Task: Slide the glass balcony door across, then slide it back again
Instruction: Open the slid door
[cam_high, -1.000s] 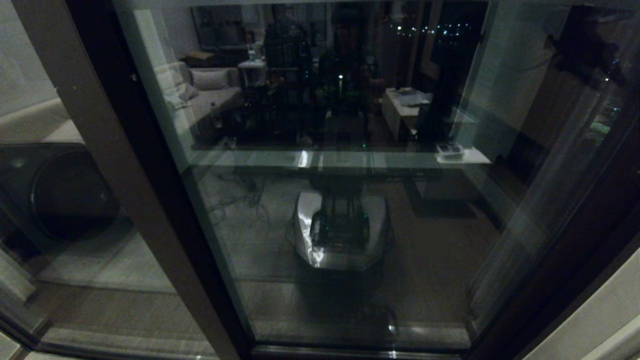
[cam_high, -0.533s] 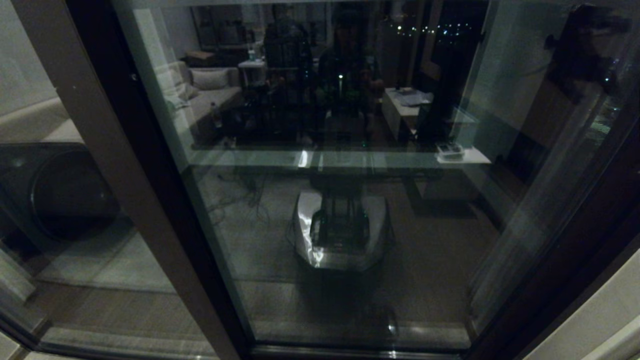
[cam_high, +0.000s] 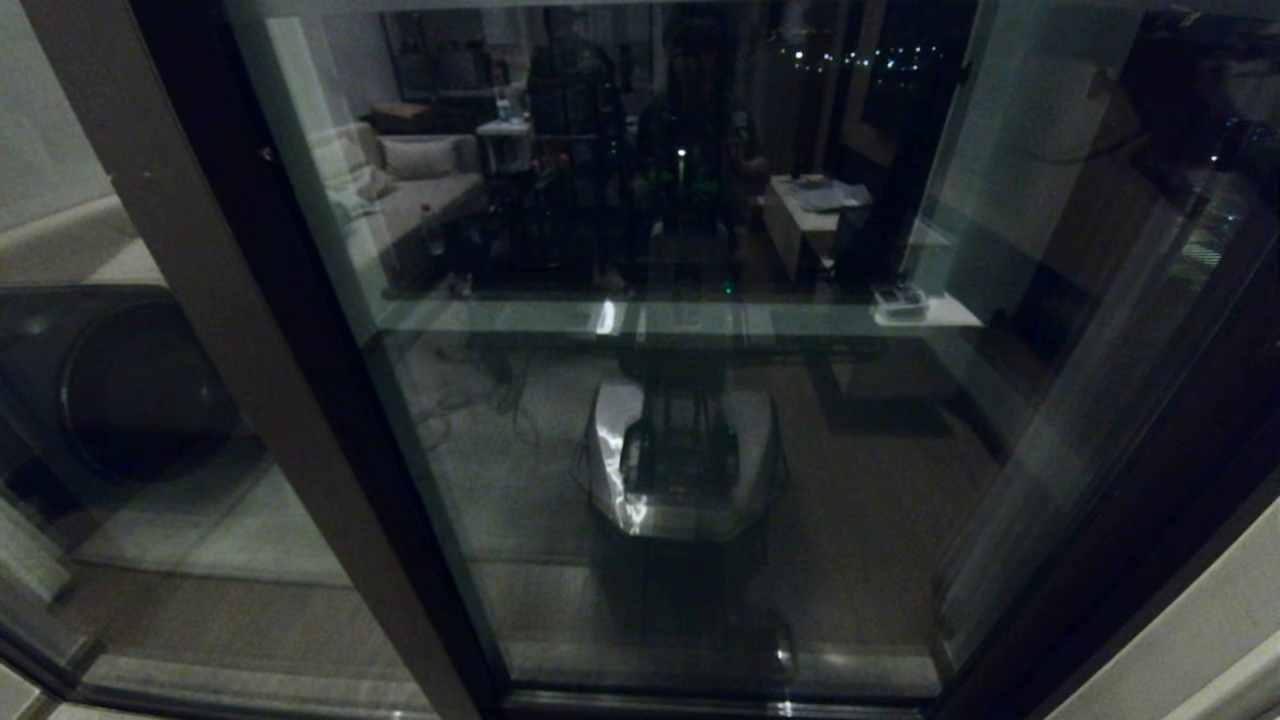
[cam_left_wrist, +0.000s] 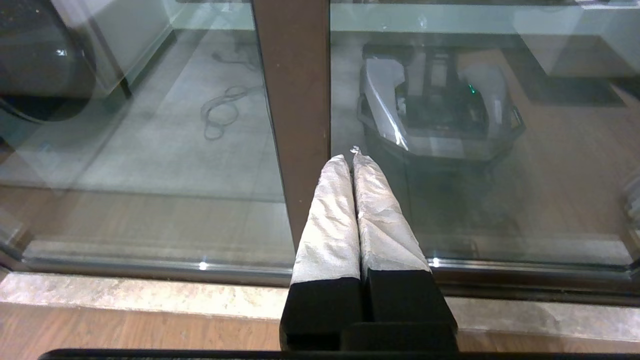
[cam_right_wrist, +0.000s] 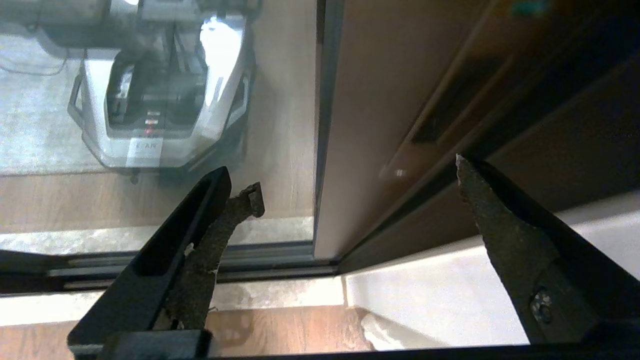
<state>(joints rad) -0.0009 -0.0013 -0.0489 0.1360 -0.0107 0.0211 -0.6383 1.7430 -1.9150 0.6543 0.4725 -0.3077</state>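
The glass balcony door (cam_high: 700, 450) fills the head view and mirrors the room behind me. In the right wrist view its brown stile (cam_right_wrist: 370, 125) carries a narrow recessed slot handle (cam_right_wrist: 437, 117) and stands against the dark jamb. My right gripper (cam_right_wrist: 357, 180) is open, its two fingers spread to either side of the stile's lower part and touching nothing. My left gripper (cam_left_wrist: 350, 157) is shut on nothing. Its taped fingertips (cam_left_wrist: 337, 165) point at the glass just beside a plain brown post (cam_left_wrist: 295, 90). Neither gripper shows clearly in the head view.
The plain brown post (cam_high: 200, 300) divides off a fixed pane on the left, with a round dark appliance (cam_high: 110, 380) behind it. The floor track (cam_left_wrist: 150, 262) and a stone sill (cam_left_wrist: 125, 300) run below. A white wall (cam_right_wrist: 450, 285) meets the jamb on the right.
A dark shape at the top right of the head view, near the door's right edge, has shifted upward and to the right. The door and post have not moved.
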